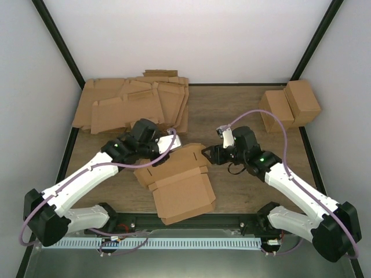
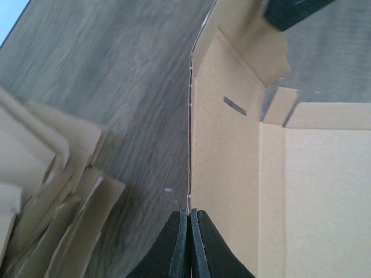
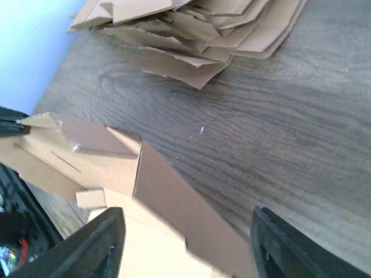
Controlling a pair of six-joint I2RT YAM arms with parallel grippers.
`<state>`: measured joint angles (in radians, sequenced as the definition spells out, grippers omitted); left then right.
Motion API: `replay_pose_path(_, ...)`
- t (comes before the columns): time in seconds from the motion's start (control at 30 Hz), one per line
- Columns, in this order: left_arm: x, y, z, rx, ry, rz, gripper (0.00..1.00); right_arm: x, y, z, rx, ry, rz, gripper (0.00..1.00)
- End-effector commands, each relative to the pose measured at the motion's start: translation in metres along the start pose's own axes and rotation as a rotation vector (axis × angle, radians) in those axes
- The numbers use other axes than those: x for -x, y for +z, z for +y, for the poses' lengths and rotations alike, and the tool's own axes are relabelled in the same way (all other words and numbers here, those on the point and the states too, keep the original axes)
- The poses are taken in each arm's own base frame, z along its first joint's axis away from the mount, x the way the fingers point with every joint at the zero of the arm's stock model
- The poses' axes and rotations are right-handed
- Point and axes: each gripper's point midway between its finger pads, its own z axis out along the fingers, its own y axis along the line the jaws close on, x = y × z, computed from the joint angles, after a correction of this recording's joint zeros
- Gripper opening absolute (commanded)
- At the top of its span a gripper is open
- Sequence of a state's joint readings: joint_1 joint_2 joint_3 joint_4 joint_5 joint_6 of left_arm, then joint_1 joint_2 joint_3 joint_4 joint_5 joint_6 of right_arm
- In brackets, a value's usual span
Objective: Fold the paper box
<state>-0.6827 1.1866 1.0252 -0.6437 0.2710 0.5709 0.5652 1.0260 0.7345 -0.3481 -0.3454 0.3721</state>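
The paper box [image 1: 179,182] is a brown die-cut carton lying half folded at the table's near middle, with its far wall raised. My left gripper [image 1: 174,139] is shut on the top edge of that raised wall [image 2: 223,174], near the middle of its length; the thin cardboard edge runs up from between the fingertips [image 2: 189,213]. My right gripper [image 1: 210,154] is open at the box's right end, its fingers [image 3: 104,243] either side of a raised side flap [image 3: 174,205] without touching it.
A pile of flat brown die-cut sheets [image 1: 136,104] lies at the back left; it also shows in the right wrist view [image 3: 197,29]. Two taller brown cartons [image 1: 288,105] stand at the back right. The table's front rail [image 1: 191,221] runs just below the box.
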Motion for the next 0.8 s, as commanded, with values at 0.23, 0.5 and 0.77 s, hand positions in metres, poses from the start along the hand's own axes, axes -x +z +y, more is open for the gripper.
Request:
replay_pose_path(0.23, -0.008, -0.001, 0.048, 0.487, -0.142, 0.090, 0.04, -0.016, 0.001, -0.010, -0.014, 0.107, 0.002, 0.74)
replay_pose_path(0.5, -0.013, 0.022, 0.030, 0.440, -0.141, 0.168, 0.04, -0.041, 0.009, -0.008, 0.053, 0.181, 0.044, 0.74)
replay_pose_path(0.77, -0.018, 0.039, 0.015, 0.489, -0.194, 0.222, 0.04, -0.061, 0.022, 0.001, 0.184, 0.316, 0.071, 0.71)
